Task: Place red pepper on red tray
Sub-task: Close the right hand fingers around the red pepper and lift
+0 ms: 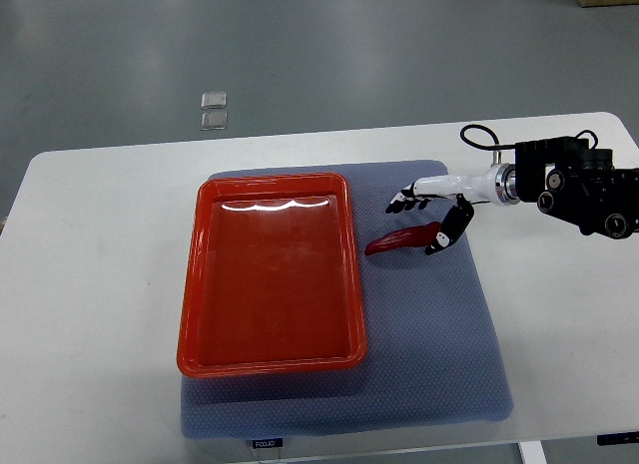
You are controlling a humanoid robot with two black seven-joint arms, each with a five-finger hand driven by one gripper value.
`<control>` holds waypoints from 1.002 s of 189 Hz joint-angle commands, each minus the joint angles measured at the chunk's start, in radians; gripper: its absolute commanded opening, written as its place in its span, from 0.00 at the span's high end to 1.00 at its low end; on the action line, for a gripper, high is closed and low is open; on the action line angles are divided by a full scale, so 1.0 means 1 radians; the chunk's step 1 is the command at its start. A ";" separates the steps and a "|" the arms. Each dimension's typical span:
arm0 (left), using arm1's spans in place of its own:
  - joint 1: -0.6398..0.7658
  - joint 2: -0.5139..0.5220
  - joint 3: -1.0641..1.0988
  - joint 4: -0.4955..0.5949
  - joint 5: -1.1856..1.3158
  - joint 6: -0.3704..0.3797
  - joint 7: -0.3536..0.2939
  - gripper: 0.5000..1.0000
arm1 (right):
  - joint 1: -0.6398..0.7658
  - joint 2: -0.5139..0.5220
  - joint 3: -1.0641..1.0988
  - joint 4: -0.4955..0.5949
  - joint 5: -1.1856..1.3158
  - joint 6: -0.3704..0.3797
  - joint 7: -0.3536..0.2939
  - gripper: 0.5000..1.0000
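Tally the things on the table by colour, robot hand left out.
Red: 2, the tray and the pepper
Blue-grey: 1, the mat
Total: 3
The right hand is at the pepper's stem end.

White table (100, 284) on grey glossy floor (300, 55); blue-grey mat (439, 364) on top; two small clear squares (214, 109) beyond.
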 commanded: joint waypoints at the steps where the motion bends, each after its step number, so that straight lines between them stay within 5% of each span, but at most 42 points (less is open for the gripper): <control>1: 0.000 0.000 0.000 0.000 0.000 0.000 0.000 0.00 | -0.011 0.000 0.000 0.000 0.000 -0.004 0.000 0.39; 70: 0.000 0.000 0.000 0.001 0.000 0.000 0.000 0.00 | -0.030 0.001 0.000 0.000 -0.002 -0.021 0.002 0.50; 136: 0.002 0.000 0.000 0.001 0.000 0.000 0.000 0.00 | -0.053 0.004 -0.002 0.000 -0.029 -0.050 0.008 1.00; 189: 0.002 0.000 0.002 0.001 0.000 0.000 0.000 0.00 | -0.027 -0.034 0.009 0.005 -0.029 -0.035 0.016 1.00</control>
